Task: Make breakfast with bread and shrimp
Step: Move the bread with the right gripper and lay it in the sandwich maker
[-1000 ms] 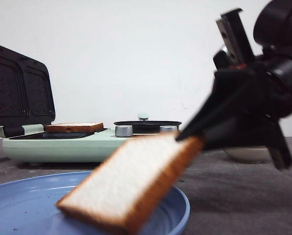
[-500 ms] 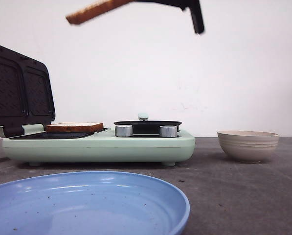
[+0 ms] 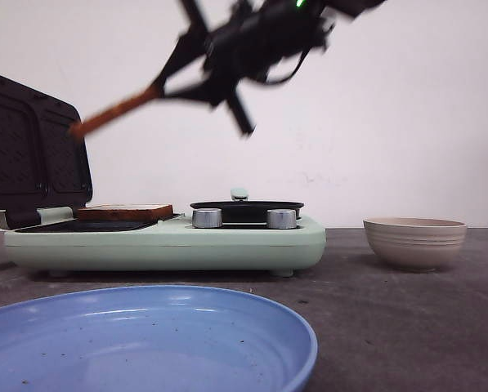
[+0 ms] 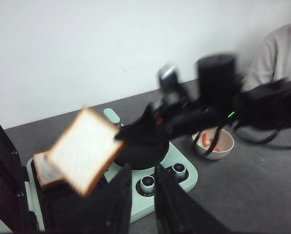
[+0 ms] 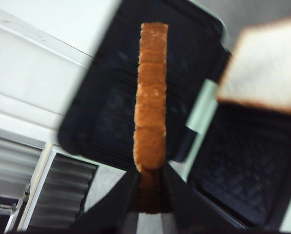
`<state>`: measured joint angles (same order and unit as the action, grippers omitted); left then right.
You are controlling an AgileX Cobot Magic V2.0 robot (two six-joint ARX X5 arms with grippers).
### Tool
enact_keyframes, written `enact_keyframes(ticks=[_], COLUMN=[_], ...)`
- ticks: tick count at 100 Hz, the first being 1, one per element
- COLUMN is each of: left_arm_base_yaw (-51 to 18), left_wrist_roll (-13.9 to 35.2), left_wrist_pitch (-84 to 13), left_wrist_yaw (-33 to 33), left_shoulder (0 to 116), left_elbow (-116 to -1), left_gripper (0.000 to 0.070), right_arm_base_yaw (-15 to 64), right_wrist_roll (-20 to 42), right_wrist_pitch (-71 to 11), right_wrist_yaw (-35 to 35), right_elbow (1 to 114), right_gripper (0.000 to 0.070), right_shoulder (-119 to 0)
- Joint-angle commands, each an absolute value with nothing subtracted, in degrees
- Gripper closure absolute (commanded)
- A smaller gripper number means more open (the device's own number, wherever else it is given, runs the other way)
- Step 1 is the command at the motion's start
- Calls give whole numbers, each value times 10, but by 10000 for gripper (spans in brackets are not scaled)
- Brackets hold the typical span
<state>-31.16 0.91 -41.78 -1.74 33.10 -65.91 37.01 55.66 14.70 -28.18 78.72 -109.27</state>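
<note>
The right arm's black fingers (image 5: 147, 187) pinch one corner of a square slice of white sandwich bread with a golden-brown crust (image 4: 86, 150), holding it in the air, tilted downward toward the open mint-green sandwich maker (image 3: 166, 241); in the front view the slice (image 3: 113, 114) shows edge-on in front of the maker's raised black ridged lid (image 3: 33, 151), and in the right wrist view only its brown crust edge (image 5: 151, 97) faces the camera. The right arm itself is motion-blurred. Below, a second slice of the same white bread (image 3: 124, 212) lies flat on the maker's dark grill plate on the left side, beside a round black pan (image 3: 246, 207) and two silver knobs (image 3: 207, 218) on the right half of the appliance. To the right of the maker a beige ribbed bowl (image 3: 414, 242) stands on the grey tabletop (image 3: 391, 327), holding orange-pink shrimp pieces (image 4: 209, 141). A blue round plate (image 3: 145, 343) sits nearest the front camera. The left arm's black fingers (image 4: 141, 200) are close together with a narrow gap, gripping nothing
</note>
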Motion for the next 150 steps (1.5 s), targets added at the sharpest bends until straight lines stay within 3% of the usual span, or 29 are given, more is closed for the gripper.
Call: enact_keyframes(ticks=[1,51,83,150], left_arm_base_yaw=[-315,-319,-335,-339], left_wrist_roll=[2,-15,-21,-20], left_wrist_pitch=[-411,-413,-425,-424], left_wrist_yaw=[-19,-13,-13,-13], left_shoulder=[324,293,291,286], left_elbow=[-667,-667,-667,-667], left_gripper=[700,700,700,700], right_arm_base_yaw=[385,445,468,468], right_wrist_roll=[613,730,751,781], right_wrist_pitch=[153,197,174,160], right_wrist_yaw=[-262,-124,-74,-55], right_elbow=[803,803,803,803], right_gripper=[700,700,700,700], right_shoulder=[-1118,-1162,-1162,-1162])
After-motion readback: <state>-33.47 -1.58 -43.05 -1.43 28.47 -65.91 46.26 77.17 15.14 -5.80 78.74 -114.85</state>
